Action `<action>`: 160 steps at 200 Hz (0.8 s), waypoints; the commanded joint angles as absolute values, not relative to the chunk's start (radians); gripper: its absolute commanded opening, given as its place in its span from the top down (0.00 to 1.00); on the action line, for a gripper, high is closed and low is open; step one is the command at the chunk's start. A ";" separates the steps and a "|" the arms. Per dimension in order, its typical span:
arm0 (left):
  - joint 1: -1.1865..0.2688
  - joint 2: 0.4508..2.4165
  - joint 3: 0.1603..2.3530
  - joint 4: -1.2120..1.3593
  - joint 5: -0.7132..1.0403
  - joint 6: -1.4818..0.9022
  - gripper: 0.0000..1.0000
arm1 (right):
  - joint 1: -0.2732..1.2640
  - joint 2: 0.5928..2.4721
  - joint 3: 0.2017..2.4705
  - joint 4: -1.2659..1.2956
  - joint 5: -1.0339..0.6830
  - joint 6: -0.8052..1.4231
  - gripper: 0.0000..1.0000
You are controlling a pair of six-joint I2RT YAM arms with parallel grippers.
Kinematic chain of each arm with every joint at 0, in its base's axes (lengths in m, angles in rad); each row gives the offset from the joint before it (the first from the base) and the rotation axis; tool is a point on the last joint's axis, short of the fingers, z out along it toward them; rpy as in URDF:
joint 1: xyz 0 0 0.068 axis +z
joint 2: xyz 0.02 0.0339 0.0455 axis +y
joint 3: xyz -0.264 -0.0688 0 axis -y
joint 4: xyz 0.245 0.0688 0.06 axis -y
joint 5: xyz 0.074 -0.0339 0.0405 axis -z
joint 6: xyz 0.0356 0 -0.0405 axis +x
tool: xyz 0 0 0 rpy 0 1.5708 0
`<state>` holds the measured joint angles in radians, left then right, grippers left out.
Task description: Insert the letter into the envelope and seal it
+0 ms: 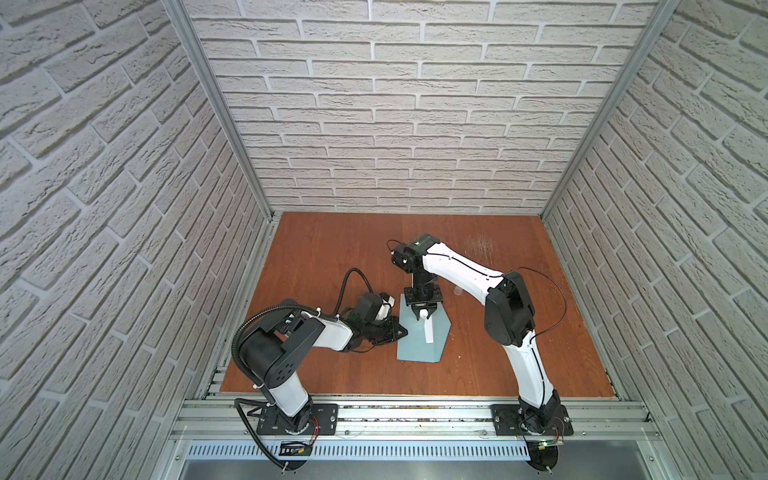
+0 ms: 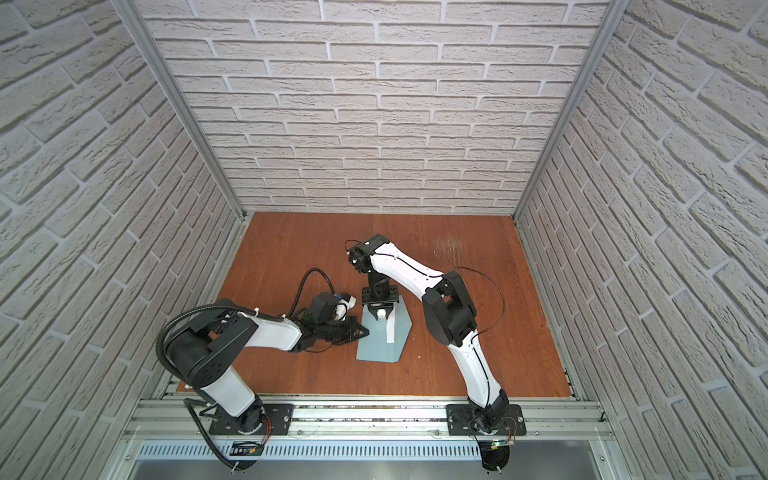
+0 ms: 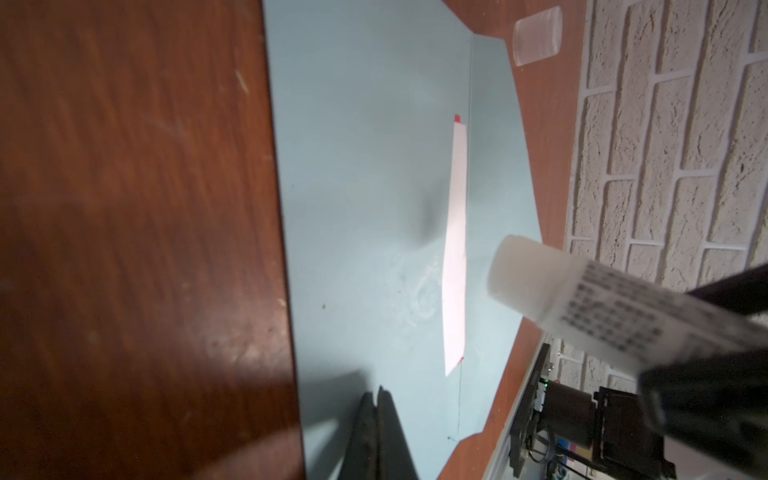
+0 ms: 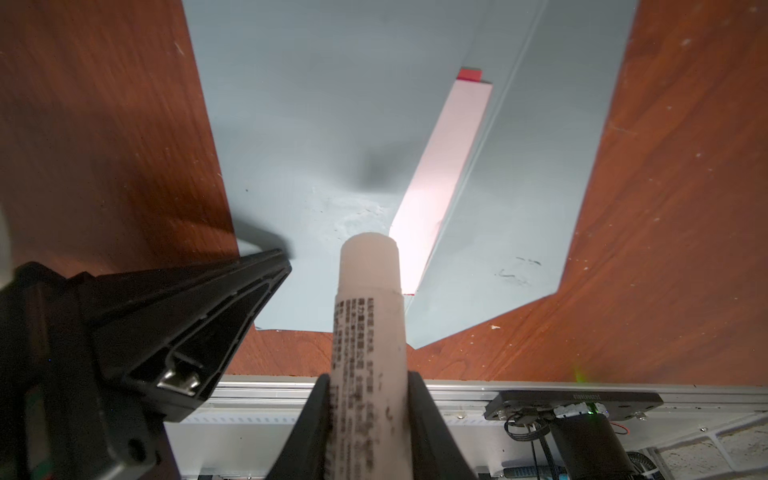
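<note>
The envelope [image 1: 415,347] lies on the surface [image 1: 332,257], flap open, a strip of the letter [image 1: 427,331] showing at its mouth; the left jaws are closed empty at its edge, the right jaws grip a glue stick [image 4: 370,316] above it.

Whitish brick-pattern walls [image 1: 415,104] on three sides, aluminium corner posts [image 1: 219,108], reddish-brown wooden tabletop [image 1: 332,249].

The blue-grey envelope [image 1: 415,347] lies flat, pointed flap open. The letter [image 1: 427,330] is mostly inside it, a pale pink, red-tipped strip showing at the fold.
</note>
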<state>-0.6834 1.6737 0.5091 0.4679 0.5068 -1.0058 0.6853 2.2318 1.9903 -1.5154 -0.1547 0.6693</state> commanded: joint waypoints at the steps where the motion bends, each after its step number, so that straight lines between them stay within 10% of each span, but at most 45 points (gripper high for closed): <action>1: -0.680 1.704 0.489 0.325 0.443 -0.982 1.00 | 0.698 2.273 2.014 -1.505 -0.188 0.656 0.95; 160: -0.680 1.720 0.491 0.340 0.451 -0.982 1.00 | 0.698 2.414 2.056 -1.599 -0.028 0.661 0.95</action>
<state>-0.6834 1.6741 0.5098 0.4671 0.5068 -1.0042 0.6983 2.3505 2.0605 -1.5719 -0.1249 0.6640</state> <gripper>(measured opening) 0.044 0.276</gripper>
